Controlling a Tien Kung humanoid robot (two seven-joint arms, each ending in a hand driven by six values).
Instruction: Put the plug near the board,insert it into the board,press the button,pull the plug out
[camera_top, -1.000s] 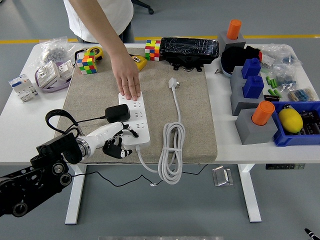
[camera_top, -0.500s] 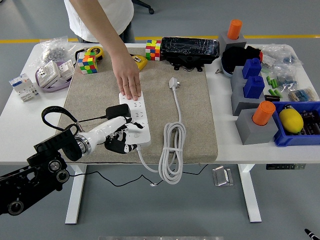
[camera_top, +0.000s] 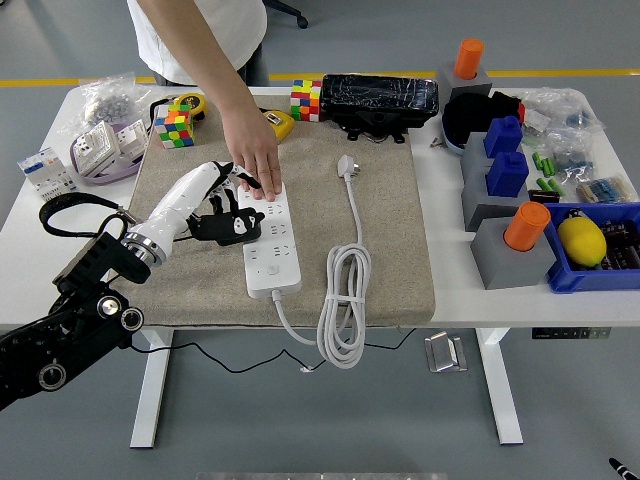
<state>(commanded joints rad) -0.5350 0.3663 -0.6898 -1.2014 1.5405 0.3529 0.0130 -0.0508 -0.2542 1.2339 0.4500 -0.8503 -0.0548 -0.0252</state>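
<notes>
on the white bench (camera_top: 470, 300) lies one tan felt mat (camera_top: 390, 230), and on it one long white board (camera_top: 270, 240) with a coiled white cord (camera_top: 342, 300). one person's hand (camera_top: 255, 160) presses flat on the board's far end. one robot hand, the left hand (camera_top: 215, 205), hovers at the board's left edge, its fingers (camera_top: 235, 228) clamped on one blocky black plug (camera_top: 225, 228), which sits just beside the sockets; touching or not, cannot tell.

You cannot tell whether the left hand (camera_top: 215, 200) grips the black plug (camera_top: 232, 226); the person's hand (camera_top: 257, 165) hides the power strip's (camera_top: 272, 250) far end.
</notes>
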